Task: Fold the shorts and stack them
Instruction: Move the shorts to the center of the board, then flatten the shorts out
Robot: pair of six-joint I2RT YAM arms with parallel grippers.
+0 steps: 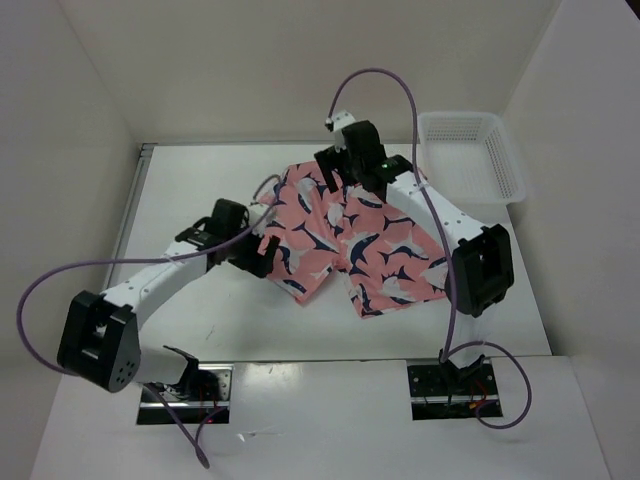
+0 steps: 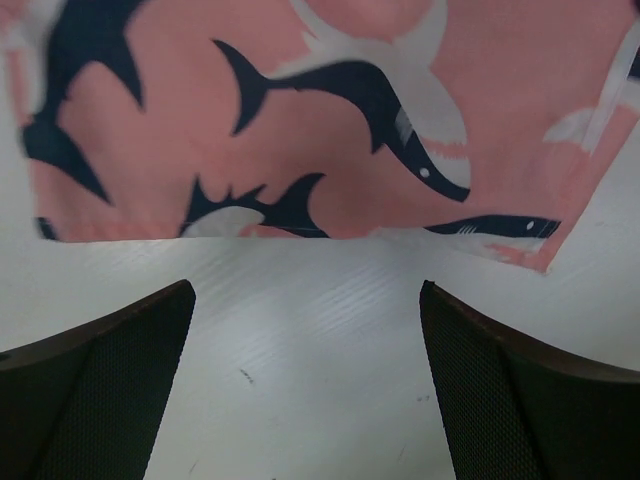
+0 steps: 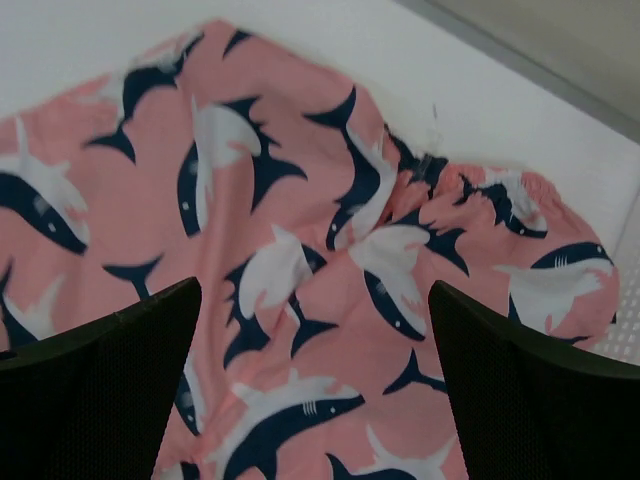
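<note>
Lying spread on the white counter (image 1: pixel 200 320), the shorts (image 1: pixel 350 245) have the waistband (image 3: pixel 480 190) toward the far side and both legs toward the near edge. Not yet folded; light ripples through the middle. White basket (image 1: pixel 505 170) stands near, at the far right.

Left pincer (image 2: pixel 307 290): jaws wide, nothing between them, low over bare counter just short of the leg hem (image 2: pixel 300 232). Right pincer (image 3: pixel 315 290): jaws wide, empty, hovering over the cloth near the waistband.

Judgement: the step in hand is taking hold for the first fold.
- Advance the left pincer until the hem sits well between the fingers, so both layers are caught, not the top one alone.
- Right pincer should take the waistband on the same side.
- Lift low and together, carry one leg over the other, edges matched.
- Risk: ripples trapped under the fold; the cloth dragging sideways.
</note>
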